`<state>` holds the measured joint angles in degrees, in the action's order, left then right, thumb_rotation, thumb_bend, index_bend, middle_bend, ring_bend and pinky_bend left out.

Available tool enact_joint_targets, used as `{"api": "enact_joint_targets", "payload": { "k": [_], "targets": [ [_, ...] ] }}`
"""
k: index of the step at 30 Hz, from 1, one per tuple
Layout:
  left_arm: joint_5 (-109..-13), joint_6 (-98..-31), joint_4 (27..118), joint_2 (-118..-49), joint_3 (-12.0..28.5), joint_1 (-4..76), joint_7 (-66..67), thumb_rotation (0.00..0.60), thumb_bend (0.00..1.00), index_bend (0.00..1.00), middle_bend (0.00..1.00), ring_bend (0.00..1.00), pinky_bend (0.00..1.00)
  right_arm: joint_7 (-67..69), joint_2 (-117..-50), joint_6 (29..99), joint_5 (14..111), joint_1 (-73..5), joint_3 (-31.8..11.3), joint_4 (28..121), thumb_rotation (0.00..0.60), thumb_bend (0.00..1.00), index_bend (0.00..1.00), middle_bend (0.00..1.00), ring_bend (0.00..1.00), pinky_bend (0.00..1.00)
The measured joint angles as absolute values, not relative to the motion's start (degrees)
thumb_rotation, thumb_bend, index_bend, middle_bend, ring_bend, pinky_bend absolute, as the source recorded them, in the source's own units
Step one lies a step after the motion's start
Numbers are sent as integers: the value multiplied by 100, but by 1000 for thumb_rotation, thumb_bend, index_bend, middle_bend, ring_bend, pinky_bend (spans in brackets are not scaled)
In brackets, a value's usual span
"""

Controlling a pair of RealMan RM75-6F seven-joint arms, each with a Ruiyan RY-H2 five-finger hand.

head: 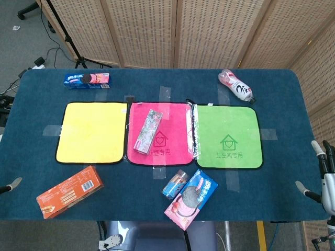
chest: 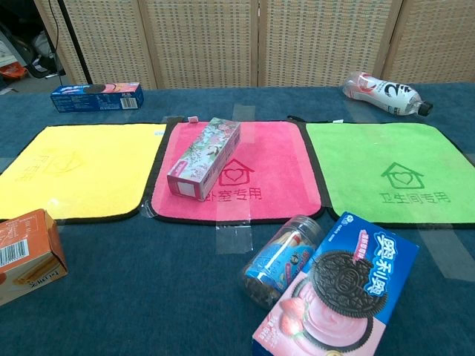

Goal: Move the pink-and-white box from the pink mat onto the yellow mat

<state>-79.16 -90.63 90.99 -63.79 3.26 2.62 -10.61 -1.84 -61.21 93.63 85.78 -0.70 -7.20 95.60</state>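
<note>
The pink-and-white box (head: 147, 130) (chest: 204, 157) lies flat and slanted on the left half of the pink mat (head: 175, 117) (chest: 278, 159). Directly left of it is the yellow mat (head: 91, 130) (chest: 82, 167), with nothing on it. My right hand (head: 323, 178) hovers off the table's right edge, far from the box, fingers apart and holding nothing. Of my left hand (head: 11, 185) only a grey tip shows at the left edge of the head view. The chest view shows neither hand.
A green mat (head: 227, 136) lies right of the pink one, with a bottle (head: 236, 85) on its side behind it. A blue cookie box (head: 87, 79) sits at the back left. Near the front are an orange box (head: 69, 191), a small can (head: 175, 183) and an Oreo box (head: 191, 197).
</note>
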Motion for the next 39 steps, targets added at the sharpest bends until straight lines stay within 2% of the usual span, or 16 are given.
{"api": "enact_joint_targets", "payload": {
  "k": [18,20,23,26,28,30,31,35,39],
  "targets": [
    [-8072,-9086,9160,-6312,392,171,-1044,600,1,0,0,0,0,-110,-6088,9436,8579,-29,-754,9597,600,0,0,0,0,0],
    [-8118,-9030,9181,-6295,419,243,-941,600,33,0,0,0,0,-108,-6084,9429,8570,-28,-757,9596,600,0,0,0,0,0],
    [-8247,-8834,9256,-6248,477,472,-669,600,168,0,0,0,0,-107,-6082,9394,8555,-37,-758,9595,600,0,0,0,0,0],
    [-8457,-8447,9374,-6176,539,843,-451,600,393,0,0,0,0,-102,-6078,9373,8521,-44,-772,9602,600,0,0,0,0,0],
    [-8628,-8071,9457,-6125,583,1172,-316,600,665,0,0,0,0,-96,-6073,9368,8503,-45,-783,9610,600,0,0,0,0,0],
    [-8804,-7716,9514,-6098,622,1495,-199,600,891,0,0,0,0,-86,-6069,9362,8479,-44,-792,9611,600,0,0,0,0,0],
    [-8927,-7475,9538,-6095,652,1727,-113,600,967,0,0,0,0,-80,-6067,9356,8467,-45,-796,9609,600,0,0,0,0,0],
    [-9277,-6853,9506,-6254,799,2486,254,600,1000,0,0,0,0,-33,-6058,9299,8393,-57,-820,9586,600,0,0,0,0,0],
    [-9429,-6321,9327,-6762,975,3113,878,600,1000,14,0,0,0,65,-6036,9186,8283,-90,-855,9549,600,0,0,0,0,0]
  ]
}}
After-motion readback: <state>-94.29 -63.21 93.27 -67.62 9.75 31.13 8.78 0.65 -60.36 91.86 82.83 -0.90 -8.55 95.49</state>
